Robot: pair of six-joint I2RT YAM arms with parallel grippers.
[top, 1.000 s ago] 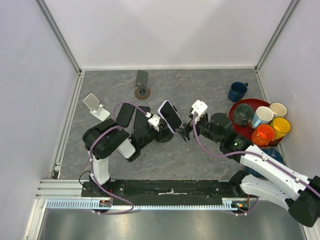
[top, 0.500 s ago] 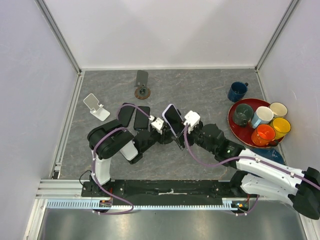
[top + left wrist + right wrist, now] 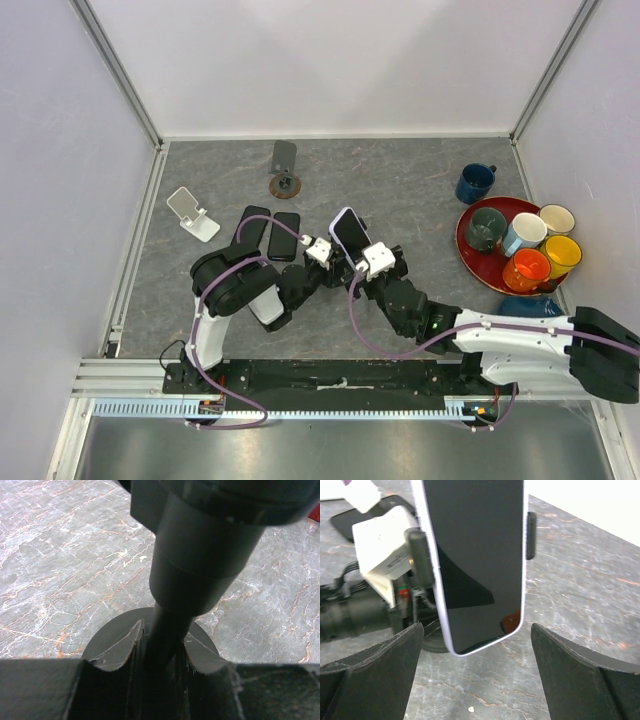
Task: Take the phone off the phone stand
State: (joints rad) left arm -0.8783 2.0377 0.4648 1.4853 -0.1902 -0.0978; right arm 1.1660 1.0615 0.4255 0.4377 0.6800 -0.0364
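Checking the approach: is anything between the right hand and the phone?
Nothing visible. The right hand is open, its fingers either side of the phone, gaps clear. The left hand grips the stand by its post.

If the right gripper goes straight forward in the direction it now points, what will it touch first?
Most likely the phone: its screen faces the right gripper, whose jaws stand open either side. The left gripper holds the phone stand.
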